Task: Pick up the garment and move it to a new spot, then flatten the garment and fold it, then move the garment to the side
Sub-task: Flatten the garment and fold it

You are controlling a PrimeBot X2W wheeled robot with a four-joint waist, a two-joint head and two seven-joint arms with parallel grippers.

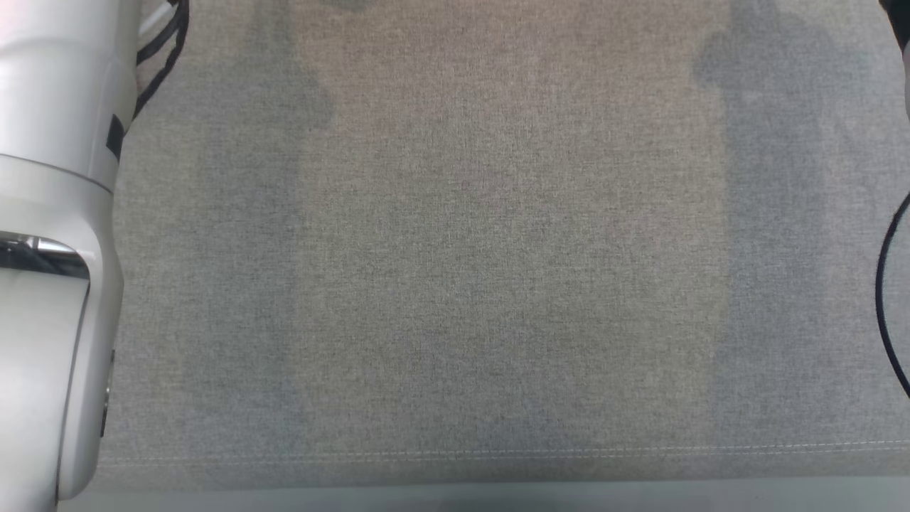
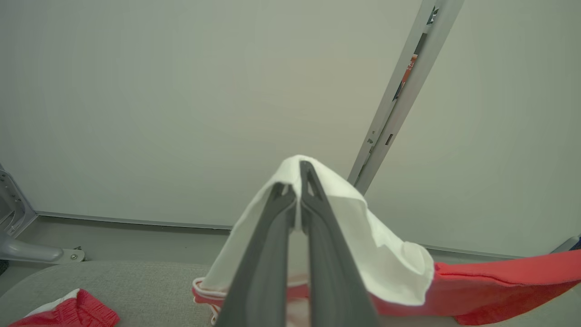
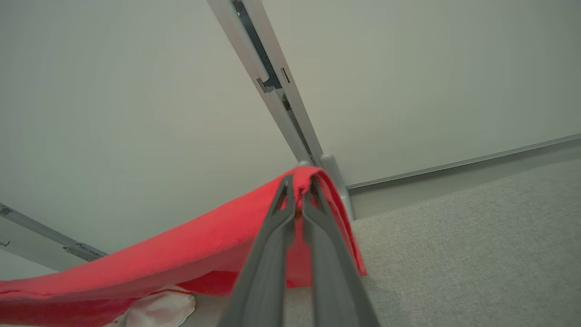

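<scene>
From the head view, a bare stretch of grey fabric-covered tabletop (image 1: pixel 498 249) lies ahead, with the robot's pale left forearm (image 1: pixel 50 284) down the left edge and a loop of black cable (image 1: pixel 885 284) at the right edge. In the left wrist view, the left claw (image 2: pixel 297 186) is pinched tight on a white fold of the garment (image 2: pixel 386 263). That fold drapes over both fingers, and the red part (image 2: pixel 499 281) of the garment runs off to the right, raised above the grey surface. A second bundle of red and white cloth (image 2: pixel 68 311) lies on the tabletop at the lower left, well apart, before a plain pale wall (image 2: pixel 136 113) crossed by a slanted metal rail (image 2: pixel 399 100). In the right wrist view, the right claw (image 3: pixel 299 186) is clamped on a red edge of the same garment, whose cloth sags away to the lower left. A bit of its white section (image 3: pixel 159 311) shows beneath, though whether it touches the tabletop cannot be told.
</scene>
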